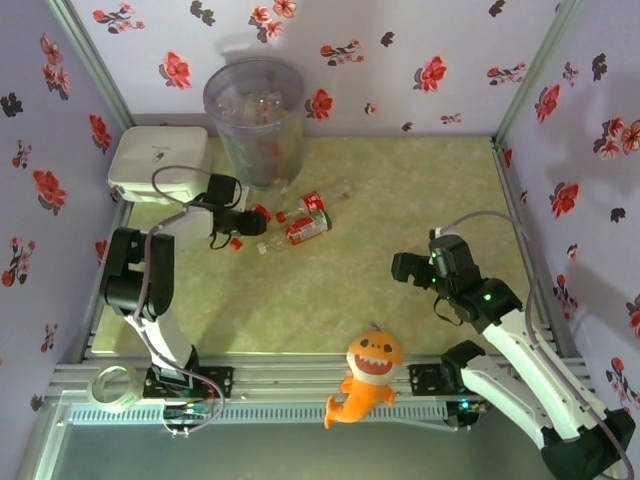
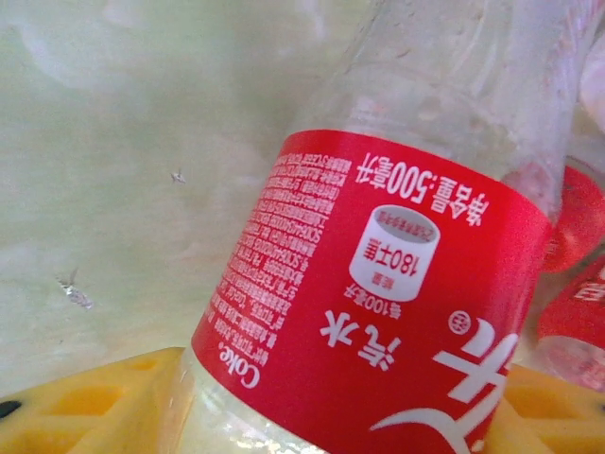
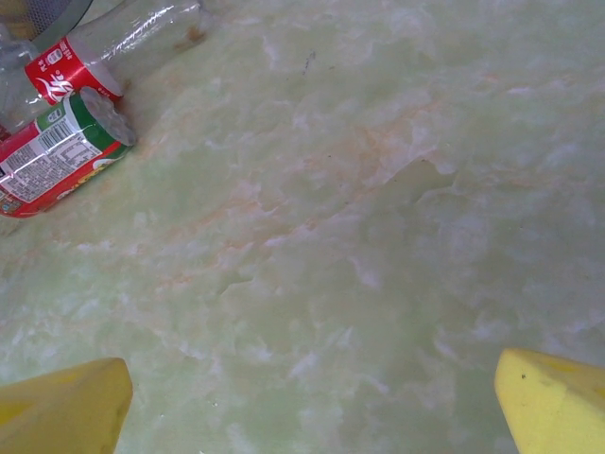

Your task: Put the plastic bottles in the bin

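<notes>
Pale green marbled tabletop (image 1: 350, 290) between lilac walls (image 1: 400, 50) with red and black flowers, evenly lit

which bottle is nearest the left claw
The clear bottle with the red Coke label, lying right between the yellow fingers of the left claw. The green-and-red labelled bottle and the other loose ones lie outside those fingers.

bottle: clear bottle (image 2: 397, 284), tilted, with a red label carrying white "Coke" and Chinese print that reads upside down
hand: left hand (image 2: 331, 421) has yellow pads (image 2: 85, 407) in the bottom corners; the clear bottle sits between them, one pad against each side
neighbour: second bottle (image 2: 579, 284), red label, at the right edge just behind the first, mostly hidden
worktop: pale green marbled worktop (image 2: 123, 142), upper left
</notes>
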Motion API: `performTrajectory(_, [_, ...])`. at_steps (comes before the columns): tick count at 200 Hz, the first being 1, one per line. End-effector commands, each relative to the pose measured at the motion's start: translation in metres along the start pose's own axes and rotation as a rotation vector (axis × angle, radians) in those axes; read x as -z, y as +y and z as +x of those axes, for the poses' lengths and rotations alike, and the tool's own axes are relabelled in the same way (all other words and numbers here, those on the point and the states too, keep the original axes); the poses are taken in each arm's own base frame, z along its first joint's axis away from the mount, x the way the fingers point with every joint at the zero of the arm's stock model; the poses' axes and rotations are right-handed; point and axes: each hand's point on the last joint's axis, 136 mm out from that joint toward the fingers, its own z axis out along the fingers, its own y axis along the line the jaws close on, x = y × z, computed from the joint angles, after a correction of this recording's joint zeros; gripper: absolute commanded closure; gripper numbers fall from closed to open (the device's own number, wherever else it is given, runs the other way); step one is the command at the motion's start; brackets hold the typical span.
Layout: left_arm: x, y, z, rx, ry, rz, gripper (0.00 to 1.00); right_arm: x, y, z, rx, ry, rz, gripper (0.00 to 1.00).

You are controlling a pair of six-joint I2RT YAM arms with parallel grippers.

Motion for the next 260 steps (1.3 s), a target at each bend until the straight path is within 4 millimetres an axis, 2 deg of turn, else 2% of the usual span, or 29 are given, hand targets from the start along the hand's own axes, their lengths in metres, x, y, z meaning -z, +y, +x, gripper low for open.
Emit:
performTrajectory(1, [0.024, -0.005, -0.006, -0.020, -0.043, -0.006, 0.42, 0.001, -0.001, -0.003, -0.012, -0.007, 0.009, 0.01])
performTrajectory(23, [0.045, -0.009, -0.005, -0.023, -0.079, 0.004, 0.43, 0.001, -0.002, -0.003, -0.011, -0.009, 0.011, 0.01])
performTrajectory(74, [0.097, -0.026, 0.001, -0.070, -0.135, 0.047, 0.55, -0.003, 0.000, -0.003, -0.009, -0.008, 0.005, 0.01])
performTrajectory(92, [0.121, -0.038, -0.002, -0.107, -0.164, 0.070, 0.57, -0.004, 0.002, -0.003, -0.008, -0.008, 0.000, 0.01])
performTrajectory(114, [0.158, -0.048, -0.014, -0.130, -0.244, 0.089, 0.61, -0.005, 0.002, -0.004, -0.009, -0.010, -0.004, 0.01])
performTrajectory(141, [0.206, -0.057, -0.045, -0.151, -0.363, 0.083, 0.68, -0.005, 0.003, -0.004, -0.009, -0.008, -0.006, 0.01])
performTrajectory(165, [0.236, -0.059, -0.077, -0.196, -0.414, 0.031, 0.72, -0.002, 0.003, -0.004, -0.012, -0.012, -0.011, 0.01])
performTrajectory(178, [0.245, -0.057, -0.096, -0.217, -0.427, -0.011, 0.84, 0.001, 0.001, -0.003, -0.013, -0.017, -0.010, 0.01])
performTrajectory(202, [0.249, -0.054, -0.133, -0.256, -0.437, -0.056, 1.00, 0.006, -0.002, -0.002, -0.022, -0.031, -0.009, 0.01])
performTrajectory(238, [0.256, -0.046, -0.196, -0.266, -0.497, -0.121, 1.00, 0.013, -0.003, -0.002, -0.030, -0.041, -0.011, 0.01])
performTrajectory(260, [0.248, -0.040, -0.229, -0.279, -0.497, -0.148, 1.00, 0.017, -0.006, -0.002, -0.030, -0.047, -0.008, 0.01])
